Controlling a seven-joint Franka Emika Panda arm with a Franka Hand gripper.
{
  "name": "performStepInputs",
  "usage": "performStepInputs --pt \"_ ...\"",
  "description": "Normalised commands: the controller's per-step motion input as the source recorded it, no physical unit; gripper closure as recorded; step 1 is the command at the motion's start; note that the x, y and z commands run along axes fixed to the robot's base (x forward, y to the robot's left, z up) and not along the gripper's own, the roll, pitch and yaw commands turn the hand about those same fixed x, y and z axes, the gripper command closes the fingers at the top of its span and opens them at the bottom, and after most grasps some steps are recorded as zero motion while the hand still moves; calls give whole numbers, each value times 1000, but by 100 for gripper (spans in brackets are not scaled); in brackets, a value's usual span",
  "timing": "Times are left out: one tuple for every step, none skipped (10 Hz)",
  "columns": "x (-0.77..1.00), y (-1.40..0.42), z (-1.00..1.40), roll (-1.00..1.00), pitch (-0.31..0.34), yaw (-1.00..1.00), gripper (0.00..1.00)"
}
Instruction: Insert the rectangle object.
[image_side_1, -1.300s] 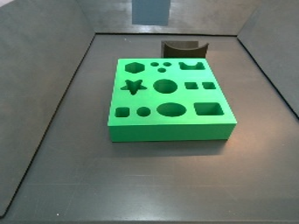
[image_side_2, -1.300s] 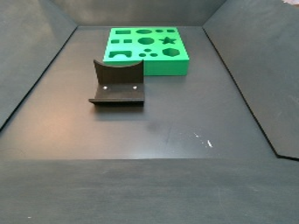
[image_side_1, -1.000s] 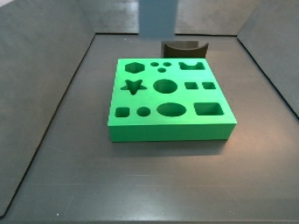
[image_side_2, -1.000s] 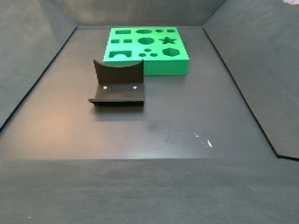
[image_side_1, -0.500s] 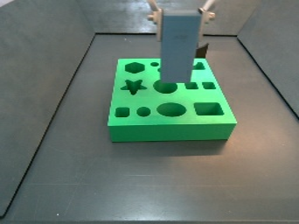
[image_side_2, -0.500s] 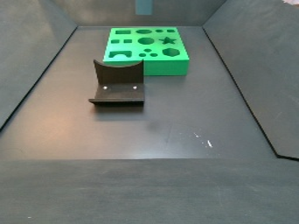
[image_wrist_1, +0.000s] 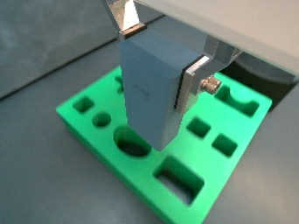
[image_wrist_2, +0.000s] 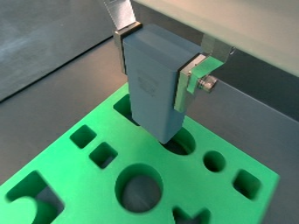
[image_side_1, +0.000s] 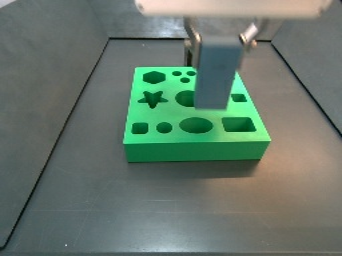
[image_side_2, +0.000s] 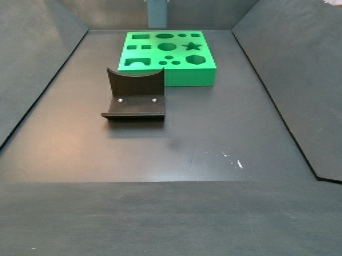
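Note:
My gripper (image_side_1: 221, 40) is shut on the rectangle object (image_side_1: 214, 75), a tall grey-blue block held upright. It hangs over the green board (image_side_1: 187, 142), its lower end above the front row, between the oval and rectangular holes, with a gap beneath it. In both wrist views the silver fingers clamp the block's (image_wrist_1: 152, 87) upper sides, with the gripper (image_wrist_1: 162, 52) above the board (image_wrist_1: 239, 166). The block (image_wrist_2: 156, 83), gripper (image_wrist_2: 159, 61) and board (image_wrist_2: 59, 166) show likewise. In a side view only the block's lower part (image_side_2: 158, 12) shows, above the board (image_side_2: 147, 78).
The dark fixture (image_side_2: 134, 95) stands on the floor beside the board. Grey walls enclose the dark floor (image_side_2: 201, 150) on all sides.
The gripper has come down into view with the block and moved over the board's front row; the block's lower end is now lower and nearer the holes.

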Motion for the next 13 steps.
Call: performStepInputs --pt "1000 -223 -526 0 -44 0 100" --pt "1000 -189 -551 0 -16 0 100" --pt "1000 -137 -520 0 0 0 100" --pt "1000 -40 -431 131 61 0 100" --pt "1000 0 -320 236 163 0 100" --pt "1000 0 -286 270 210 0 100" --pt "1000 0 -300 247 210 0 100" --pt "1000 0 -406 197 156 29 100" --pt "1000 0 -423 110 107 74 100" --pt "1000 0 -451 19 60 111 100" --pt "951 0 -471 -59 6 271 100" --pt "711 0 -454 -89 0 500 100" --pt "457 0 -474 -19 0 649 100"
